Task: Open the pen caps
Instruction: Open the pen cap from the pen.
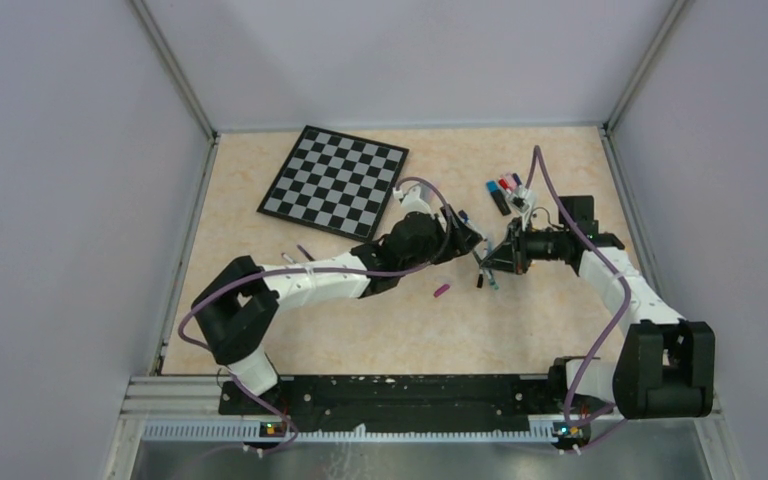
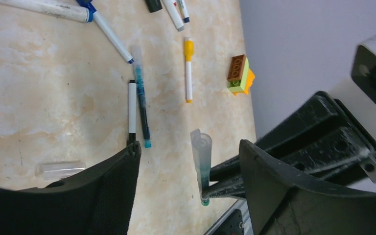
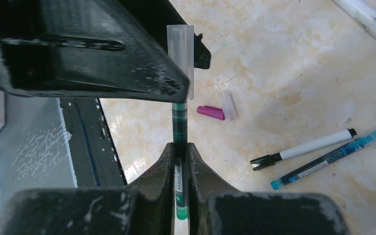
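Clamping my right pincer (image 3: 179, 147) on a green pen (image 3: 179, 125), I am holding it out with its clear cap (image 2: 201, 147) between the jaws of my left pincer (image 2: 190, 146), which are standing apart around it. A pink cap (image 3: 210, 112) and other pens (image 3: 303, 149) are lying on the table (image 3: 284, 63) below.

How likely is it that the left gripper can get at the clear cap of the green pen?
Probably yes. The left gripper has its open jaws on either side of the clear cap, nothing lies between them, and the right gripper is shut on the green pen.
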